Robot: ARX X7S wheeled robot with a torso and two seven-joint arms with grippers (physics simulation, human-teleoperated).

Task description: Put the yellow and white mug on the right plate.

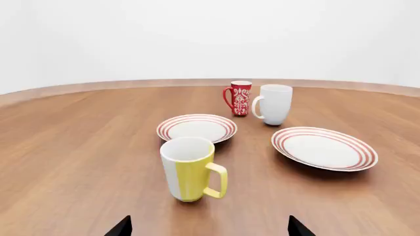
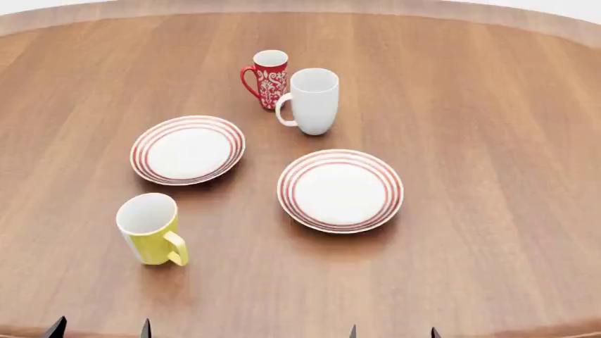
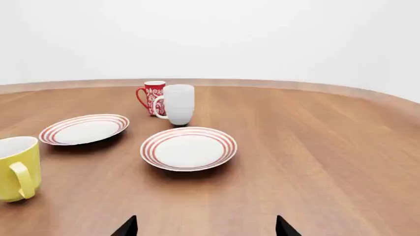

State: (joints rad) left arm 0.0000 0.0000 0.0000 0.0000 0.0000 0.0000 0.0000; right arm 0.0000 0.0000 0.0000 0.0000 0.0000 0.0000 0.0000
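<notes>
Yellow and white mug (image 1: 191,168) upright | just ahead of left hand (image 1: 208,230) | both hands released

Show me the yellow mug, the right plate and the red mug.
yellow mug (image 2: 148,232), head view, on its outer wall.
right plate (image 2: 340,190), head view, on its white centre.
red mug (image 2: 270,81), head view, on its patterned side.

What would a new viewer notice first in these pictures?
Probably the yellow and white mug, standing upright and alone at the near left of the wooden table. Next come two red-ringed plates: the left plate and the right plate, both bare. Behind them stand the red mug and the white mug, close together.
</notes>
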